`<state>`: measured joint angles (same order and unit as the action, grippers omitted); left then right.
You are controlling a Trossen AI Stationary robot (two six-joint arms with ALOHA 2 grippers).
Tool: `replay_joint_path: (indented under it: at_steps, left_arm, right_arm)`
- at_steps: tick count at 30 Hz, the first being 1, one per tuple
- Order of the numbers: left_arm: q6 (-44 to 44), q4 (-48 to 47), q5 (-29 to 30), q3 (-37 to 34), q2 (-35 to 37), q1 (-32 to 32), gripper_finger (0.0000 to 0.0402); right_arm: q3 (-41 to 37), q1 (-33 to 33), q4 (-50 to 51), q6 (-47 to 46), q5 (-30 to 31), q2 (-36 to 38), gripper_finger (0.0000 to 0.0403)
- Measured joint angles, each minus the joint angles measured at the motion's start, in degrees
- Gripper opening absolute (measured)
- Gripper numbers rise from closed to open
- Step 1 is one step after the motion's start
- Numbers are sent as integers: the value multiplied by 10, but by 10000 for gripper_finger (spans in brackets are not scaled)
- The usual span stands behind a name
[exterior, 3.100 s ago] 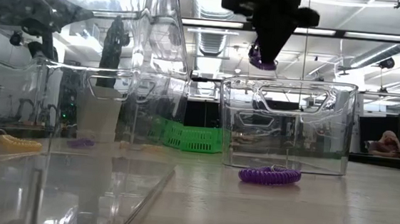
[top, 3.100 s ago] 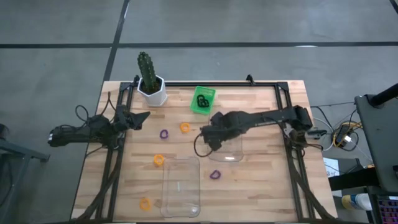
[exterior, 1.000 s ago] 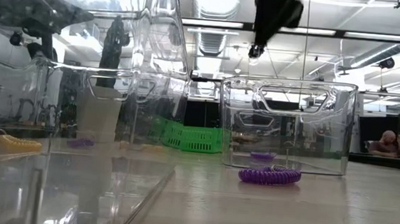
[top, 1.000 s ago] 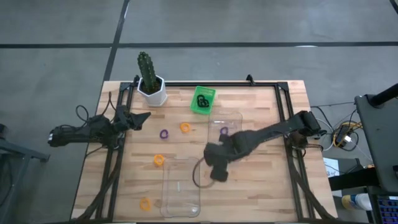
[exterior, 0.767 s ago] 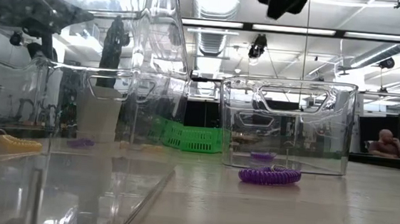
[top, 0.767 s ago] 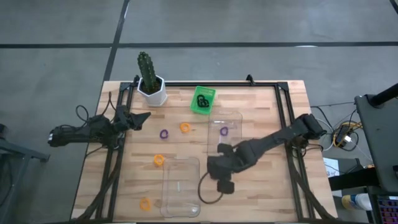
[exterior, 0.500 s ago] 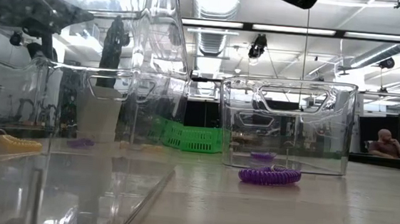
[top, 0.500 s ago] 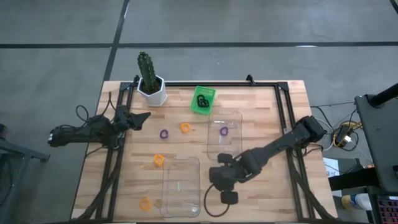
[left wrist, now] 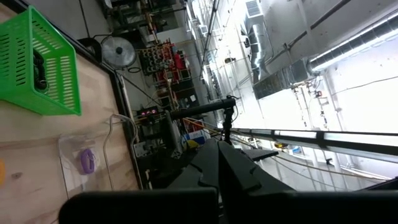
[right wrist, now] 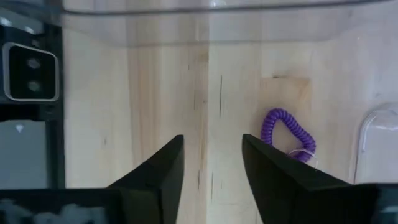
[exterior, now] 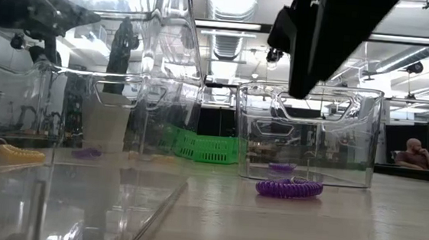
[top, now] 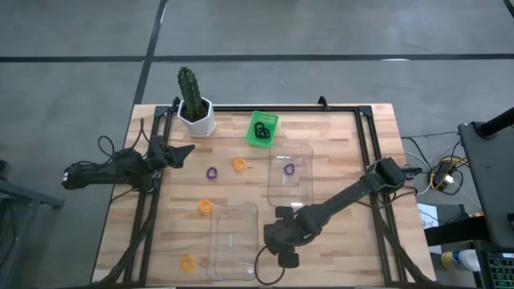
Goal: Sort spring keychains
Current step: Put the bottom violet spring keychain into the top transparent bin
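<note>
My right gripper [right wrist: 211,168] hovers open over bare wood near the table's front edge [top: 287,257], pointing down. A purple spring keychain [right wrist: 289,134] lies flat on the table just beyond its fingers, toward the far side; the low view shows it too [exterior: 289,189]. Another purple keychain [top: 289,169] lies in the far clear tray [top: 301,148]. Loose on the table are a purple one [top: 212,172] and orange ones [top: 238,164], [top: 206,206], [top: 187,262]. Black ones sit in the green bin [top: 263,128]. My left gripper [top: 181,151] waits shut at the table's left edge.
A second clear tray [top: 234,239] stands just left of my right gripper. A potted cactus [top: 193,100] stands at the far left. A black frame runs along the table's sides [top: 371,160]. A cable loop [top: 269,271] hangs below the right wrist.
My right gripper has travelled from above the far clear tray toward the table's near edge, passing over the purple keychain on the wood, which has not moved. In the low view the arm stayed at the top of the picture and now shows large and close.
</note>
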<state>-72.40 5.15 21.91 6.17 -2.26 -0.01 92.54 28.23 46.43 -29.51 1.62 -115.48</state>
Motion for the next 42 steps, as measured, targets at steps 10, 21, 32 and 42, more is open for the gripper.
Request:
replay_joint_path:
  at_steps: [10,21,32,42]
  left_arm:
    - [-1,-2,0,0,-1,0,0]
    - [-1,-1,0,0,-2,0,0]
    - [-1,-1,0,0,-2,0,0]
    - [-1,-1,0,0,-2,0,0]
  right_arm:
    - [-4,-27,-1,26,0,-29,193]
    - [-4,-29,2,42,2,-43,174]
    - [10,-24,25,28,-18,-43,151]
    - [67,1,78,7,-6,-42,137]
